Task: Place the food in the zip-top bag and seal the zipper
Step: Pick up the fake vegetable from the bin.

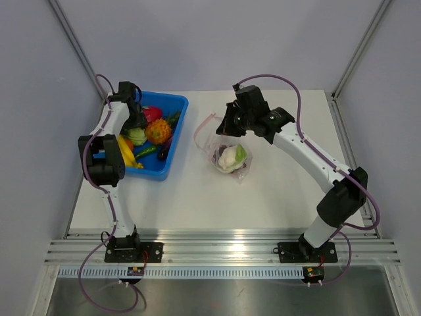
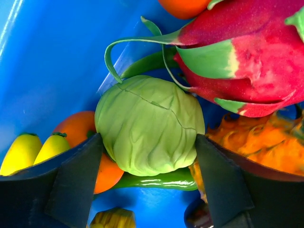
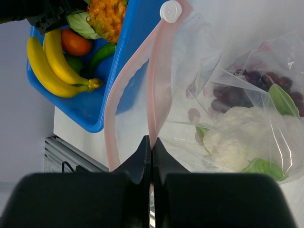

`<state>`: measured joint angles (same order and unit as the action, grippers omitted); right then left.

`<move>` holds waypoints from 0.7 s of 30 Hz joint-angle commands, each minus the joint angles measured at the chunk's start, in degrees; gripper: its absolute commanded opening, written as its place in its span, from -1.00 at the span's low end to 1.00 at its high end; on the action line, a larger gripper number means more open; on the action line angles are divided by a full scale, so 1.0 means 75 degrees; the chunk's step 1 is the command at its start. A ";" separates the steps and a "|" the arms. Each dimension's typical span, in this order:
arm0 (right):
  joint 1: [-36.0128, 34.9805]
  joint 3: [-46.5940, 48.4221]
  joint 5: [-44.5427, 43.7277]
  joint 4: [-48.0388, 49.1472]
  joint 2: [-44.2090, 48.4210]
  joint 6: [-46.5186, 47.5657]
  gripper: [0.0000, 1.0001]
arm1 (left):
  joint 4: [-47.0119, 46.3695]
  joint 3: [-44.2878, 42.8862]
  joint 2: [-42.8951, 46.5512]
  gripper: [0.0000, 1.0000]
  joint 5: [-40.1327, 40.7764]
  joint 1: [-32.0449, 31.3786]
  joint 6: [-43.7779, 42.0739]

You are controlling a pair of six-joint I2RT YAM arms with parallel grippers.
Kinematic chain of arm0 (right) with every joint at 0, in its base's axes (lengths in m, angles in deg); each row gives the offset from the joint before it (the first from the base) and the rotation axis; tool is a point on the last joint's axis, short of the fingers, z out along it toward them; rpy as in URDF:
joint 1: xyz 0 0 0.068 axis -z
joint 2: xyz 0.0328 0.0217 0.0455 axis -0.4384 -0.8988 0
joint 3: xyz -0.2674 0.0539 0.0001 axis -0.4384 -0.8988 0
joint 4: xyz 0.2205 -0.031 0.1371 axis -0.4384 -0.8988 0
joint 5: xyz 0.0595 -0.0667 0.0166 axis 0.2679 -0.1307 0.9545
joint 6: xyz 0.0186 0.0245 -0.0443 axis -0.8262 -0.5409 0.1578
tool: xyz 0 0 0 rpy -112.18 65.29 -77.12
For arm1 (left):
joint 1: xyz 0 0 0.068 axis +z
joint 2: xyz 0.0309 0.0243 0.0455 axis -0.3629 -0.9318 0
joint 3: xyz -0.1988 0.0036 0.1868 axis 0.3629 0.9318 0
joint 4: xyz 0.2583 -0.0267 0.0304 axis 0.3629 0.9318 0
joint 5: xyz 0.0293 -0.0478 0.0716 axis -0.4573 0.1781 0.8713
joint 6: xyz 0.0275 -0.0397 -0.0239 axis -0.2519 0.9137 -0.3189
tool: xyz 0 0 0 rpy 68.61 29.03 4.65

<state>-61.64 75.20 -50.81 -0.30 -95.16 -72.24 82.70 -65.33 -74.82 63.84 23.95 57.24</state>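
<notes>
**Two arms, one short carry to the right**

The left gripper [image 2: 147, 142] straddles the cabbage [image 2: 147, 123] in the blue tray [image 2: 47, 57], pads at both flanks; whether they are squeezing, I cannot tell. The zip-top bag [image 1: 229, 155] lies rightward across the white table [image 1: 197, 204], mouth facing the tray, its zipper [image 3: 153, 80] pinched in the right gripper [image 3: 152, 142].

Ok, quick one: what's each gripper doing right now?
Left gripper: closing on the cabbage, inside the blue tray.
Right gripper: closed, pinching the zipper of the zip-top bag.
</notes>
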 commanded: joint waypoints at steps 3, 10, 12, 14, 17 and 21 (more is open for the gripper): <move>-0.0088 0.0203 0.0173 0.0383 0.0046 -0.0017 -1.00 | 0.0119 -0.0165 -0.0028 0.14 0.0205 0.0065 -0.0074; -0.0088 0.0144 0.0150 0.0383 0.0151 -0.0040 -1.00 | 0.0108 -0.0072 0.1049 -0.38 0.0240 0.0053 -0.0156; -0.0088 0.0144 0.0150 0.0383 0.0139 -0.0040 -1.00 | 0.0131 -0.0071 0.1436 -0.48 0.0100 0.0018 -0.0425; -0.0077 0.0133 0.0150 0.0383 0.0163 -0.0052 -1.00 | 0.0353 -0.0130 0.1916 -0.59 0.0041 0.0006 -0.0554; -0.0088 0.0132 0.0138 0.0406 0.0151 -0.0052 -1.00 | 0.0424 -0.0060 0.2538 -0.65 0.0053 -0.0029 -0.0683; -0.0088 0.0168 0.0209 0.0429 0.0081 -0.0075 -1.00 | 0.0518 -0.0130 0.3136 -0.66 -0.0275 -0.0146 -0.0918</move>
<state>-61.64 75.20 -50.79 0.32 -95.16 -72.30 86.55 -64.93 -55.74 63.27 23.60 52.96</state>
